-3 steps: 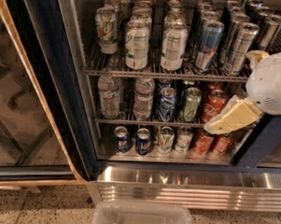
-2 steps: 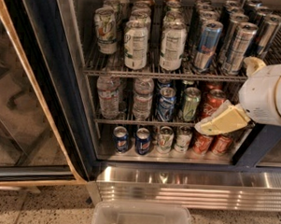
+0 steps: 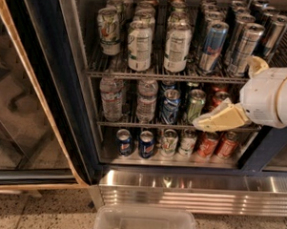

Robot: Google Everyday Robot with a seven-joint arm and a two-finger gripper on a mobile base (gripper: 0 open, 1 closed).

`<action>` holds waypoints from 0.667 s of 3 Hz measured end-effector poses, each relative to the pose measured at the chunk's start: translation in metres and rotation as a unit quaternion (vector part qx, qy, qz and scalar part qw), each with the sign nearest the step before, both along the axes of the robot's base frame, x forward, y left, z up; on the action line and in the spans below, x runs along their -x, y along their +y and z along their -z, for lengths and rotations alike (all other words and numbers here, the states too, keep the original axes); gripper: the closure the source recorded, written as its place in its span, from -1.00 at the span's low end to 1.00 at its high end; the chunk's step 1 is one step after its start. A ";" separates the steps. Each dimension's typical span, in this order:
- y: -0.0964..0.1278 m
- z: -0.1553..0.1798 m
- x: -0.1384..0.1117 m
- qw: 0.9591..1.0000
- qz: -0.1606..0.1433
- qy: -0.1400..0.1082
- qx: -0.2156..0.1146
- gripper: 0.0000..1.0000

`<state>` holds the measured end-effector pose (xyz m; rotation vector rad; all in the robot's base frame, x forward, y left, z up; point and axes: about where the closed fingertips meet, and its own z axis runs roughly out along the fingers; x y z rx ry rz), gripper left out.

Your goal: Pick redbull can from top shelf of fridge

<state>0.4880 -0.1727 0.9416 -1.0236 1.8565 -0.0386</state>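
The redbull can (image 3: 213,45), slim with blue and silver panels, stands upright at the front of the top shelf (image 3: 159,76) of the fridge (image 3: 45,59), right of centre. My gripper (image 3: 218,120), cream-coloured on a white arm (image 3: 273,96), points left in front of the middle rack. It is below and slightly right of the redbull can, apart from it, and holds nothing that I can see.
Wide white-labelled cans (image 3: 139,44) stand left of the redbull can and greyer slim cans (image 3: 244,49) right of it. Water bottles (image 3: 111,98) and cans fill the middle rack, cola cans (image 3: 209,143) the lowest. The glass door (image 3: 20,106) hangs open at left. A clear plastic bin (image 3: 146,224) sits below the steel base (image 3: 192,190).
My gripper has moved left across the front of the middle rack. The cans have not moved.
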 end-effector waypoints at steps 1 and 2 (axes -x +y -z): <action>0.002 0.000 -0.001 1.000 0.000 -0.003 -0.002 -1.00; 0.005 -0.003 -0.007 0.999 0.012 -0.024 -0.032 -1.00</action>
